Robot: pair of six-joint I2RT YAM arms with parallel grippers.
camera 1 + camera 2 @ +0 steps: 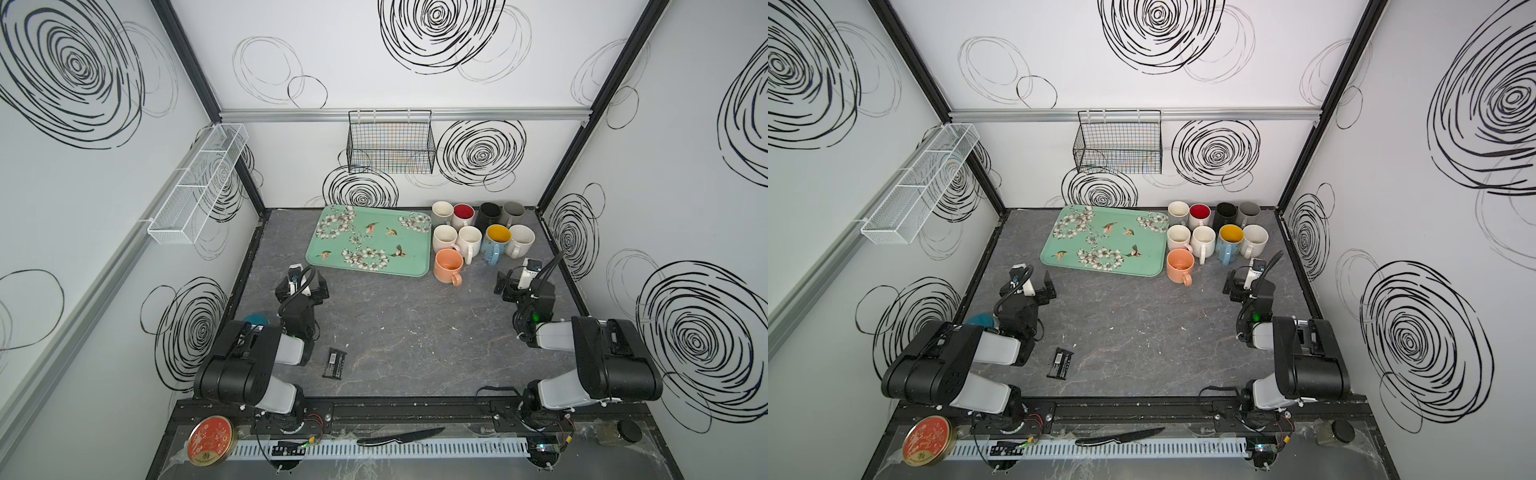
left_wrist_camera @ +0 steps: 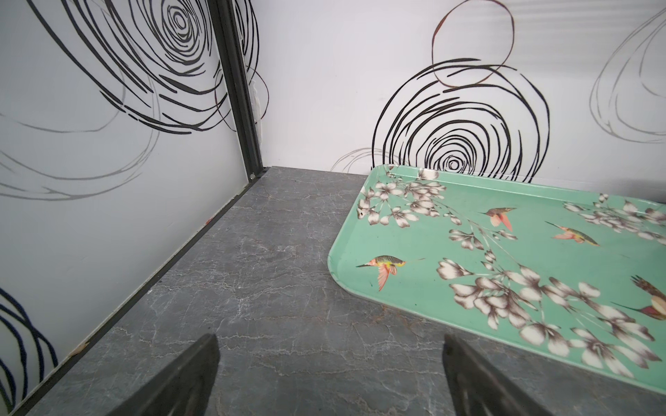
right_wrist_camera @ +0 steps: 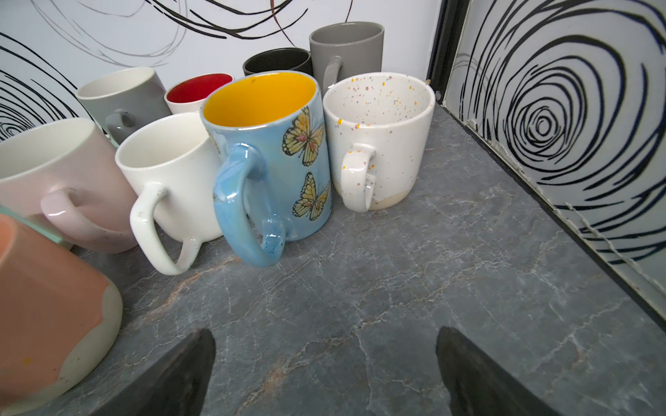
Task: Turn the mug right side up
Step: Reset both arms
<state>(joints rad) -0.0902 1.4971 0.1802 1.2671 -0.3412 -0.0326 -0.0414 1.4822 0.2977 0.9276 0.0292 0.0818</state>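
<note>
So all nine ceramic mugs [image 1: 469, 239] were bunched up just beside the mint-green rectangular tray with flowers and hummingbirds [image 1: 417, 249], along its short edge on the right arm's side, and every one I could see was already standing rim up. The peach glazed mug [image 1: 449, 266] sat closest to the tray's near corner, and the tall blue butterfly mug with the yellow inside [image 3: 274, 162] stood further out from the tray, just beside a white speckled mug [image 3: 378, 144]. The right claw [image 3: 326, 335] hung spread wide with nothing in it, beyond the mugs from the tray, low over the grey marble-look tabletop [image 3: 396, 288]. The left claw [image 2: 329, 342] was spread wide and empty too, just off the tray's near corner on the left arm's side. A teal rounded thing [image 1: 254, 320] poked out from under the left arm, well away from the tray. It was too hidden to tell if it was a mug. A flat black packet [image 1: 334, 363] lay well clear of the tray as well.
</note>
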